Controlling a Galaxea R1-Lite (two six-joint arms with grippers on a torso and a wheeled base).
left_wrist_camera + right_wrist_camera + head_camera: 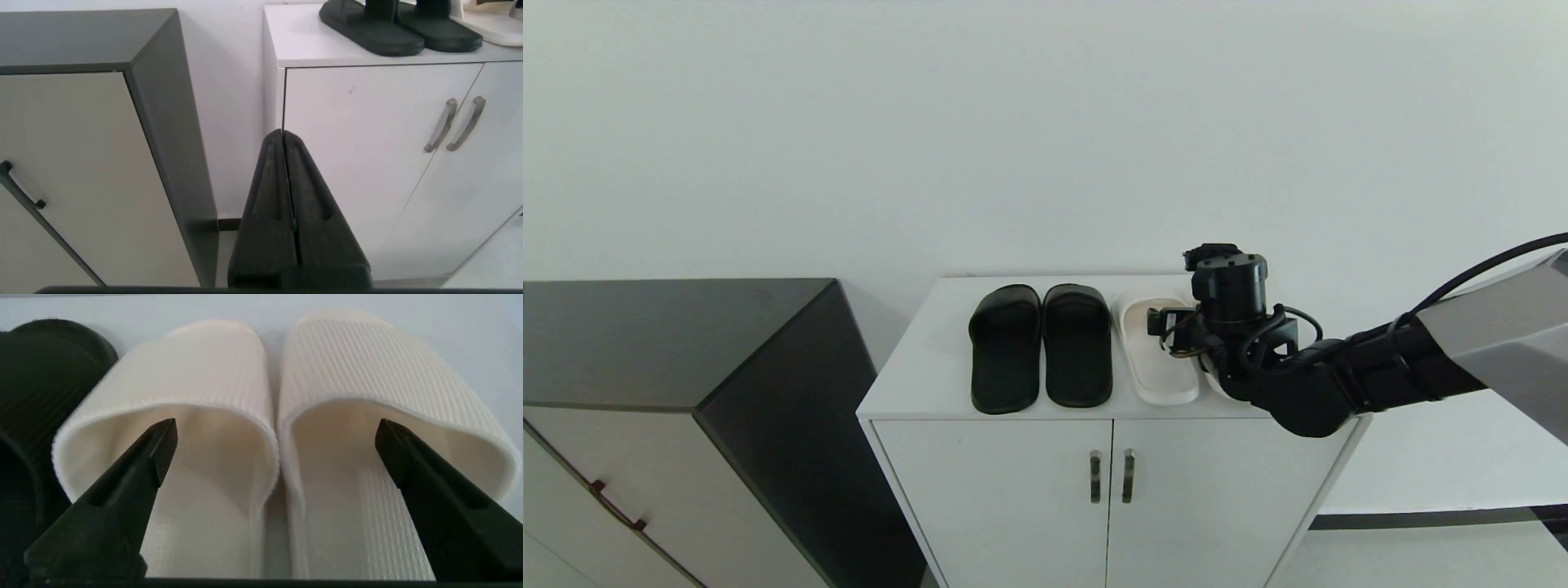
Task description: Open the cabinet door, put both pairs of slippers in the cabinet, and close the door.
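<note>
Plain white wall [1045, 122] backs a white cabinet [1217, 506] whose flat top serves as the surface [923, 359] for two pairs of slippers. The right gripper [1172, 331] hangs low over this surface with its two dark fingers [155, 482] spread wide and nothing between them. Directly in front of it, with their open heel ends facing it, lie the white slippers [204, 384], side by side and touching; each finger lines up with the mouth of one slipper, but I cannot tell whether either finger touches the ribbed straps. Just beyond the gripper, on the robot's left of the white pair, the black slippers [1005, 351] lie side by side, parallel to the white ones. Below the gripper, the cabinet's two doors [996, 498] are closed, their metal handles [1095, 476] close together at the middle seam. The left gripper [283, 143] is held lower, at the height of the doors, its fingers pressed together and empty. Ahead of it is the narrow gap between the white cabinet and a dark cabinet [768, 392] standing beside it, on the robot's left.
</note>
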